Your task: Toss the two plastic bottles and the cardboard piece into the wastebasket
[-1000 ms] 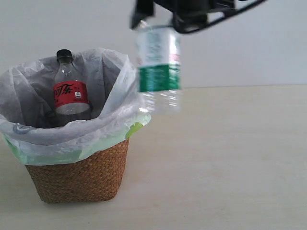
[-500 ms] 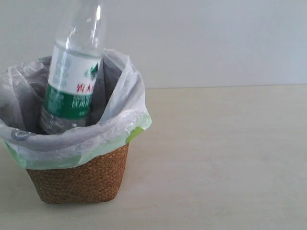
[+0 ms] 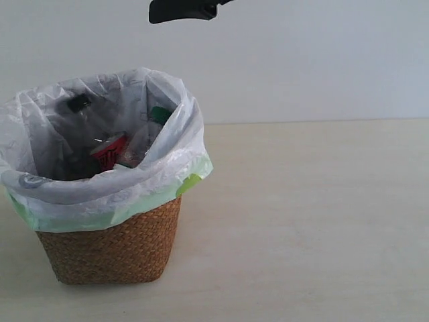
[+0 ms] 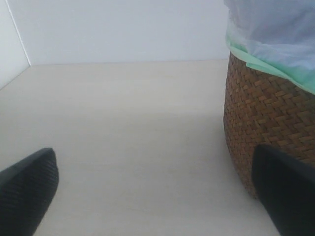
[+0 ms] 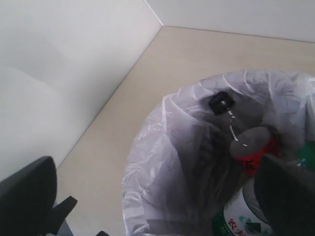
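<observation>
The wicker wastebasket [image 3: 110, 245] with its white bag [image 3: 177, 144] stands at the left. Both bottles lie tilted inside it. The red-label bottle [image 3: 109, 149] points its black cap [image 3: 79, 102] at the back wall, and the larger bottle shows its green cap [image 3: 159, 114]. My right gripper [image 5: 157, 201] hangs open above the wastebasket [image 5: 162, 147], over the red-label bottle [image 5: 253, 156] and the green-white bottle [image 5: 241, 214]; a black part of it shows at the top edge [image 3: 181, 9]. My left gripper [image 4: 157, 191] is open and empty, low beside the wastebasket [image 4: 266, 113]. The cardboard piece is not visible.
A pale wooden table [image 3: 308, 221] stretches to the right of the wastebasket, with a white wall behind. In the right wrist view a wall corner [image 5: 157, 19] lies beyond the wastebasket.
The green-white bottle, held high beside the basket's right rim a second ago, has dropped into the bag. The red-label bottle has tipped over from upright. The right gripper now hangs empty.
</observation>
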Controlling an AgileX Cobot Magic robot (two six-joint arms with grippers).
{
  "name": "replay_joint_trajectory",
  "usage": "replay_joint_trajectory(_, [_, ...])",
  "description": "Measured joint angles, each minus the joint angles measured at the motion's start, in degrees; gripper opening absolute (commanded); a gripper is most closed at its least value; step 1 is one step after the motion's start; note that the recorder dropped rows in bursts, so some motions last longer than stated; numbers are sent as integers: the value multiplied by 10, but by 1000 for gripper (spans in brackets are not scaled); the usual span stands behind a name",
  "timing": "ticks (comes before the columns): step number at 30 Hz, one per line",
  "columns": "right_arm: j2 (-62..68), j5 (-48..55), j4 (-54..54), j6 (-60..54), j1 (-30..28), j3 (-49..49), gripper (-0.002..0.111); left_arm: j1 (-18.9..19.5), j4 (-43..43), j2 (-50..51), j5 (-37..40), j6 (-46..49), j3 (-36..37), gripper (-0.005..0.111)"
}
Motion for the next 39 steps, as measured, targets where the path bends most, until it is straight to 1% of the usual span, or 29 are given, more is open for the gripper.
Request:
replay_joint_trajectory(4, [0, 5, -22, 0, 0, 0, 102, 0, 0, 0, 0, 0, 0, 108])
replay_joint_trajectory(6, [0, 13, -34, 0, 0, 0, 98, 0, 0, 0, 0, 0, 0, 108])
replay_joint_trajectory(7, [-1, 19, -40, 2, 0, 0, 92, 0, 0, 0, 0, 0, 0, 108])
replay_joint_trajectory(8, [-2, 27, -49, 5, 0, 0, 84, 0, 0, 0, 0, 0, 0, 108])
replay_joint_trajectory(10, [-7, 41, -72, 14, 0, 0, 63, 0, 0, 0, 0, 0, 0, 108])
replay_joint_trajectory(12, [-17, 60, -110, 27, 0, 0, 30, 0, 0, 0, 0, 0, 0, 108])
replay_joint_trajectory(13, [-24, 71, -134, 33, 0, 0, 20, 0, 0, 0, 0, 0, 0, 108])
replay_joint_trajectory(14, [-30, 81, -159, 38, 0, 0, 0, 0, 0, 0, 0, 0, 0, 108])
replay_joint_trajectory(24, [-98, 212, -363, 89, 0, 0, 0, 0, 0, 0, 0, 0, 0, 108])
replay_joint_trajectory(27, [-114, 221, -414, 99, 0, 0, 0, 0, 0, 0, 0, 0, 0, 108])
replay_joint_trajectory(31, [-151, 223, -434, 103, 0, 18, 0, 0, 0, 0, 0, 0, 0, 108])
replay_joint_trajectory(35, [-200, 225, -463, 108, 0, 56, 0, 0, 0, 0, 0, 0, 0, 108])
replay_joint_trajectory(39, [-267, 218, -495, 128, 0, 122, 0, 0, 0, 0, 0, 0, 0, 108])
